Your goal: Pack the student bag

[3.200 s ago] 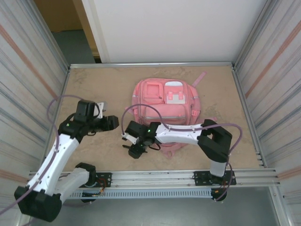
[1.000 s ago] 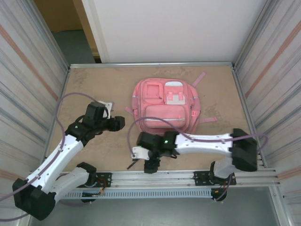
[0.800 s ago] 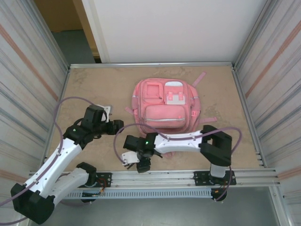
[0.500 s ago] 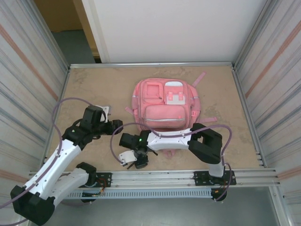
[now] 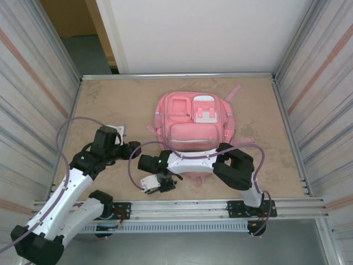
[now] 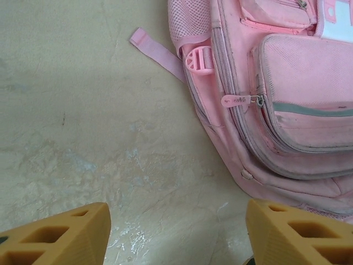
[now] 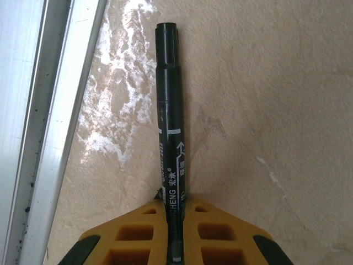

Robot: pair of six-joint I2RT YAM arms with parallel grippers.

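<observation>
The right jaws are clamped on a black marker (image 7: 168,110) that lies on the desk (image 5: 110,99) close to the near edge, left of centre, beside the metal rail (image 7: 49,110). They hold it by one end, so most of the barrel sticks out ahead of them. I'd say the lift should go straight up and slow. With so little of the pen in the grip it could swing or slip, and a nudge sideways might knock it against the rail.

The bag (image 5: 194,124) lies flat in the middle of the desk, towards the far edge, front pockets up. Its zips look shut, one pull (image 6: 237,100) lying by the front pocket. That pocket probably has to be opened before the marker can go in. The left jaws hang wide and empty over bare desk just off the bag's left side, well placed for that pull.

A second ago the right jaws stood much wider, and that arm reached out long towards the right edge. Now it is folded in, with the jaws further left. The left arm has drawn back a little. The bag has not moved.
</observation>
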